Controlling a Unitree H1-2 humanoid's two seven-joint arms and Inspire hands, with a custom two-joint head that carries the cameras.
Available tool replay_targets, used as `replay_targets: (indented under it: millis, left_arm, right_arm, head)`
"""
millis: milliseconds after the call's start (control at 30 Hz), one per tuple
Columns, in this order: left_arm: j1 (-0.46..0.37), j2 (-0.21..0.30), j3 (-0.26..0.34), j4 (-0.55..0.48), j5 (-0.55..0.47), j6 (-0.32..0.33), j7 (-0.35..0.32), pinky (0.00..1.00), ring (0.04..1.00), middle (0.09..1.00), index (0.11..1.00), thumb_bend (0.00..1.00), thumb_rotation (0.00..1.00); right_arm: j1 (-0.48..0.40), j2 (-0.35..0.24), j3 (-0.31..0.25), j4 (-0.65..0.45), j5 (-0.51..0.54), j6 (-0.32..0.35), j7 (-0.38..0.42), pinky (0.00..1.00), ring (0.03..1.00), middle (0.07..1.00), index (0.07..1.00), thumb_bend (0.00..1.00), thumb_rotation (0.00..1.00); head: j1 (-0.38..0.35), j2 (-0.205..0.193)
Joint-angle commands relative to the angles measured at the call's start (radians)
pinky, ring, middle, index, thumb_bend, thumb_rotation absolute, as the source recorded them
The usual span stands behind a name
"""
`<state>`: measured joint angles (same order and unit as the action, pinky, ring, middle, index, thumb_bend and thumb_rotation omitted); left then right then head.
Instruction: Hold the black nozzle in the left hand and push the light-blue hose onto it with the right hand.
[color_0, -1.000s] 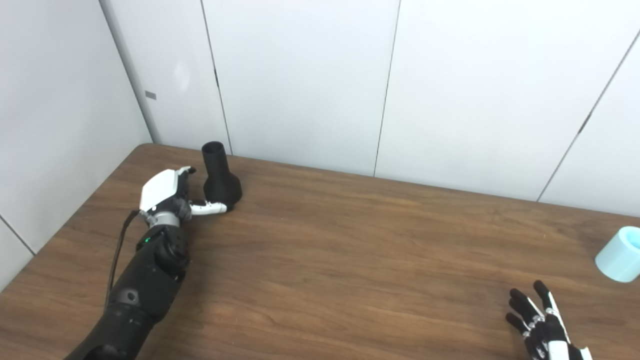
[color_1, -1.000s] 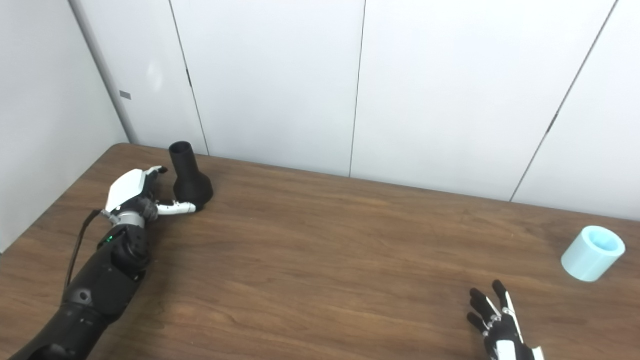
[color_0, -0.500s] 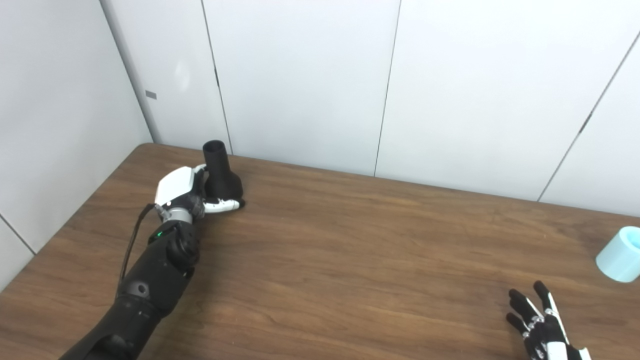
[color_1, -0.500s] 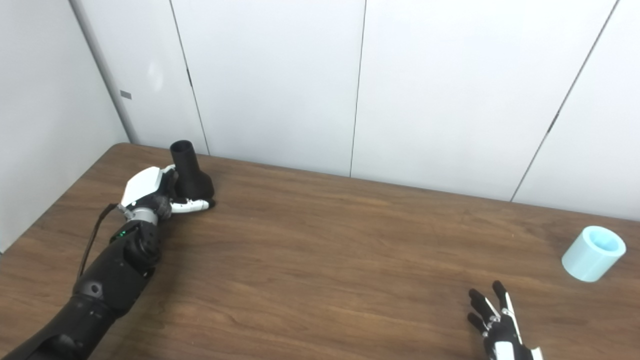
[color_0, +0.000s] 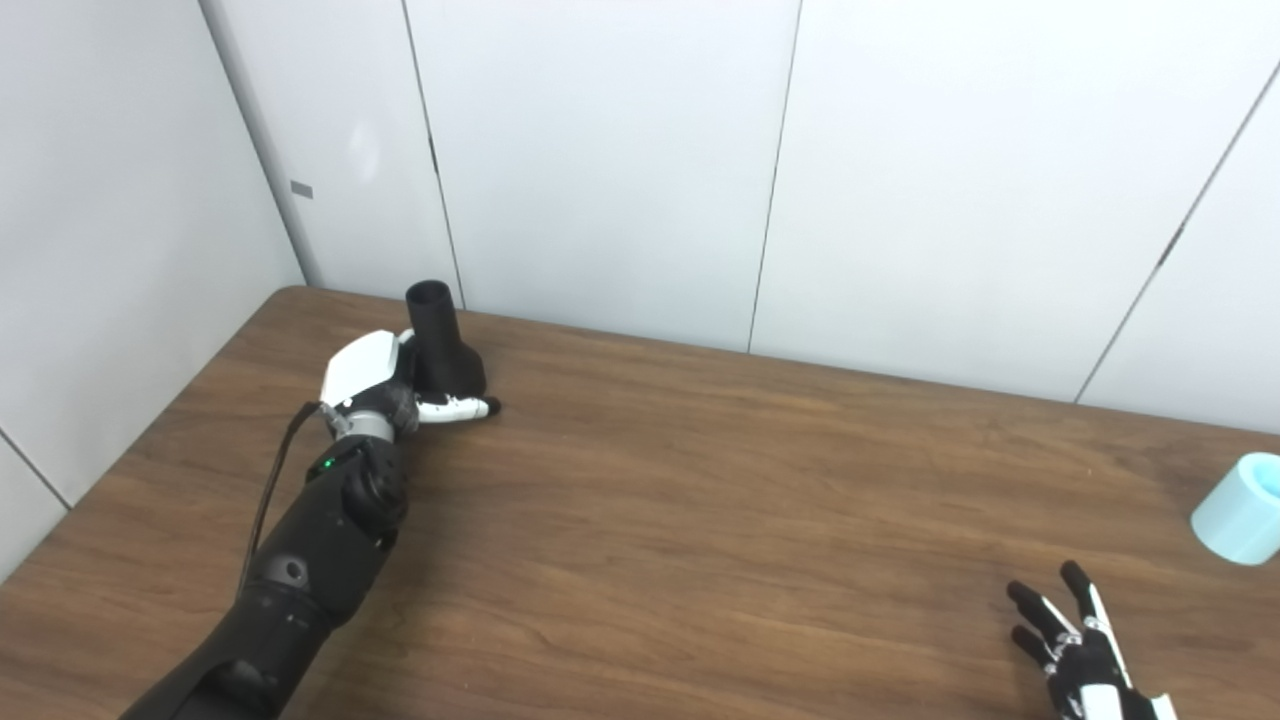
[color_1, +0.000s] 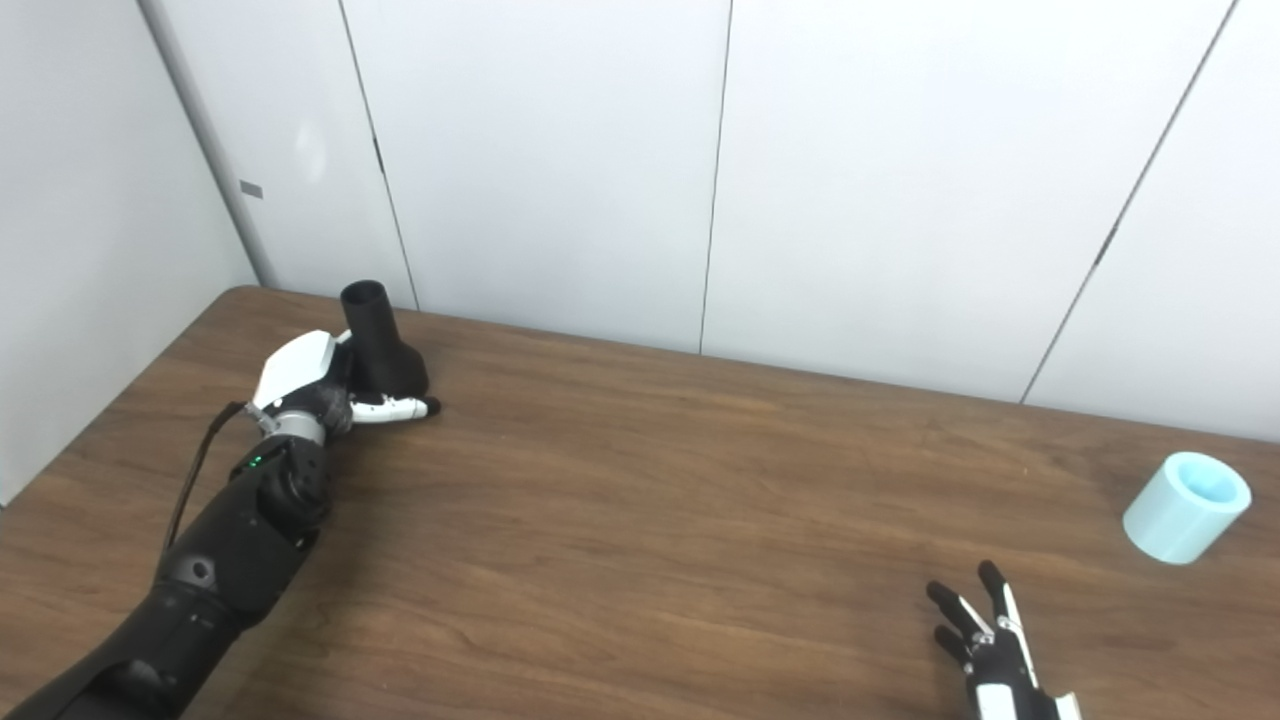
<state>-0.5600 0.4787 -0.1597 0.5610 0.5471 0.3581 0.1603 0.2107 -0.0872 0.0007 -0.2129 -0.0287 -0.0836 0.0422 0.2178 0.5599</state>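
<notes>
The black nozzle (color_0: 446, 352) stands upright on its wide base at the far left of the wooden table (color_0: 700, 500), narrow neck up. My left hand (color_0: 372, 376) is pressed against its left side. The white thumb lies straight along the front of the base, and the fingers are hidden behind the nozzle. The nozzle still rests on the table. The light-blue hose (color_1: 1186, 506), a short tube standing upright with its opening up, is at the far right. My right hand (color_1: 988, 648) rests open at the bottom right, fingers spread, well short of the hose.
White wall panels (color_0: 620, 160) close the table's far edge and left side, just behind the nozzle. The hose stands near the table's right end, partly cut off in the left eye view.
My left hand has slid right and forward until it wraps the nozzle's base, the thumb reaching further past its front. The right hand has shifted slightly to the left.
</notes>
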Motion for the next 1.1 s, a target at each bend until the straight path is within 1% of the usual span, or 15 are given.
replay_targets:
  millis: [0, 67, 100, 133, 200, 300, 333, 367, 400, 433, 533, 667, 733, 900, 1067]
  left_arm:
    - [-0.051, 0.009, 0.015, -0.007, 0.005, 0.002, 0.024, 0.96, 0.929, 0.887, 0.884, 0.97, 0.38]
    - [-0.055, 0.001, 0.023, 0.003, -0.004, 0.008, 0.021, 0.85, 0.901, 0.883, 0.883, 0.95, 0.34]
    - [-0.061, -0.003, 0.026, 0.022, -0.007, 0.002, 0.028, 0.74, 0.836, 0.856, 0.87, 0.93, 0.32]
    - [-0.066, -0.007, 0.029, 0.04, -0.01, -0.004, 0.038, 0.74, 0.836, 0.856, 0.87, 0.93, 0.32]
    - [-0.076, -0.017, 0.039, 0.073, -0.02, -0.016, 0.057, 0.62, 0.738, 0.793, 0.824, 0.9, 0.26]
    - [-0.092, -0.033, 0.066, 0.123, -0.049, -0.051, 0.09, 0.53, 0.621, 0.682, 0.733, 0.82, 0.07]
    - [-0.093, -0.038, 0.08, 0.132, -0.064, -0.071, 0.101, 0.51, 0.576, 0.573, 0.634, 0.67, 0.04]
    - [-0.094, -0.042, 0.091, 0.138, -0.075, -0.087, 0.108, 0.48, 0.497, 0.528, 0.575, 0.59, 0.02]
    - [-0.094, -0.043, 0.096, 0.14, -0.081, -0.096, 0.111, 0.47, 0.453, 0.501, 0.533, 0.54, 0.01]
    - [-0.094, -0.042, 0.093, 0.141, -0.079, -0.096, 0.107, 0.47, 0.438, 0.492, 0.518, 0.52, 0.0]
    - [-0.091, -0.04, 0.079, 0.129, -0.07, -0.08, 0.09, 0.49, 0.461, 0.501, 0.482, 0.5, 0.0]
    - [-0.093, -0.043, 0.071, 0.132, -0.067, -0.074, 0.087, 0.48, 0.453, 0.493, 0.483, 0.5, 0.0]
    - [-0.091, -0.043, 0.068, 0.126, -0.066, -0.071, 0.087, 0.48, 0.452, 0.494, 0.484, 0.5, 0.0]
    - [-0.083, -0.039, 0.056, 0.126, -0.059, -0.089, 0.094, 0.47, 0.453, 0.492, 0.485, 0.5, 0.0]
    - [-0.069, -0.039, 0.055, 0.112, -0.061, -0.097, 0.097, 0.47, 0.446, 0.489, 0.487, 0.5, 0.0]
  right_arm:
    - [0.036, 0.003, 0.002, -0.001, 0.008, 0.019, 0.004, 1.0, 0.93, 0.86, 0.989, 0.56, 1.0]
    - [0.038, 0.001, 0.003, -0.003, 0.01, 0.021, 0.007, 0.97, 0.931, 0.869, 0.997, 0.58, 1.0]
    - [0.038, -0.001, 0.003, -0.003, 0.009, 0.019, 0.008, 0.95, 0.929, 0.872, 1.0, 0.6, 1.0]
    - [0.039, -0.002, 0.003, -0.003, 0.01, 0.016, 0.009, 0.95, 0.929, 0.872, 1.0, 0.6, 1.0]
    - [0.04, -0.005, 0.003, -0.003, 0.008, 0.012, 0.01, 0.92, 0.922, 0.874, 1.0, 0.58, 1.0]
    - [0.042, -0.007, 0.002, -0.007, 0.011, 0.013, 0.013, 0.89, 0.918, 0.872, 0.999, 0.58, 1.0]
    - [0.043, -0.009, 0.003, -0.007, 0.008, 0.008, 0.013, 0.9, 0.919, 0.872, 1.0, 0.58, 1.0]
    - [0.043, -0.01, 0.005, -0.008, 0.007, 0.002, 0.015, 0.89, 0.916, 0.87, 1.0, 0.56, 1.0]
    - [0.044, -0.011, 0.005, -0.009, 0.006, -0.003, 0.015, 0.89, 0.913, 0.868, 1.0, 0.54, 1.0]
    - [0.045, -0.014, 0.006, -0.005, 0.01, -0.016, 0.02, 0.89, 0.912, 0.867, 1.0, 0.53, 1.0]
    - [0.047, -0.021, 0.007, -0.002, 0.017, -0.032, 0.029, 0.88, 0.907, 0.9, 1.0, 0.53, 0.95]
    - [0.049, -0.026, 0.007, -0.003, 0.022, -0.041, 0.039, 0.88, 0.902, 0.915, 1.0, 0.53, 0.9]
    - [0.05, -0.028, 0.007, -0.004, 0.018, -0.04, 0.041, 0.87, 0.9, 0.926, 1.0, 0.53, 0.9]
    - [0.053, -0.028, 0.007, -0.008, -0.002, -0.037, 0.037, 0.84, 0.898, 0.897, 1.0, 0.52, 0.88]
    - [0.053, -0.026, 0.005, -0.012, -0.002, -0.025, 0.036, 0.84, 0.902, 0.891, 1.0, 0.53, 0.88]
  head:
    - [0.001, 0.003]
    - [0.001, 0.004]
    - [0.001, 0.004]
    - [0.001, 0.004]
    - [0.002, 0.006]
    - [0.001, 0.012]
    - [0.0, 0.014]
    - [-0.001, 0.016]
    - [-0.001, 0.016]
    - [-0.001, 0.017]
    - [-0.002, 0.02]
    - [-0.003, 0.023]
    - [-0.003, 0.024]
    - [-0.002, 0.025]
    - [-0.002, 0.027]
